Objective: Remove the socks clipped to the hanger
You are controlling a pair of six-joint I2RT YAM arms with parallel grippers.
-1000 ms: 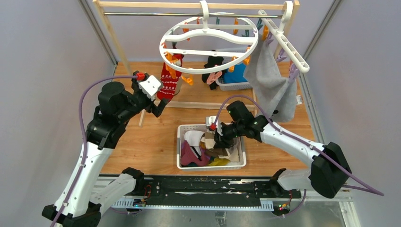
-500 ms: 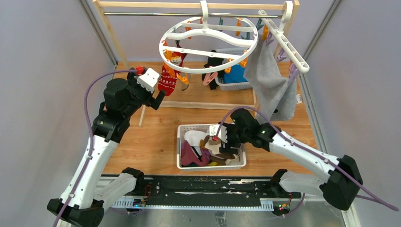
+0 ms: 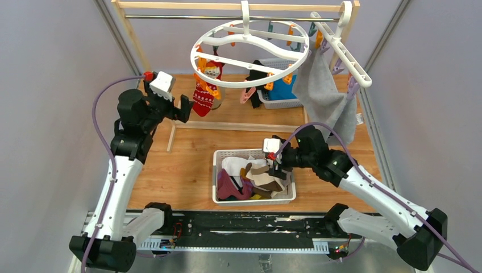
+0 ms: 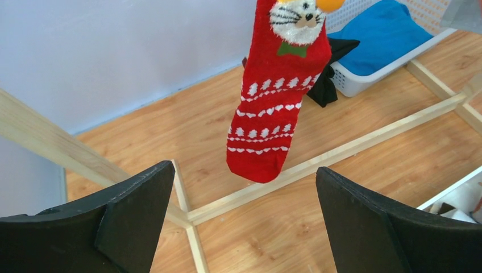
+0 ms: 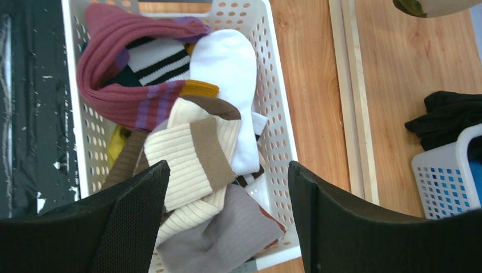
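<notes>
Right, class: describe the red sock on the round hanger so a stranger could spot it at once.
Find the round white hanger hooked on the metal rod at the back. At its left edge one sock hangs from an orange clip. Unlike the dark garment nearby, it is red, with a cat face and white trees and hearts.

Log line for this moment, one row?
left gripper open, facing red sock | red sock clipped to hanger | right gripper open above basket

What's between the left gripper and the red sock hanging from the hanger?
Nothing visible. The left gripper is open, and the red sock hangs in free air just ahead of it. The wooden rail lies low on the floor behind the sock, not in the path.
</notes>
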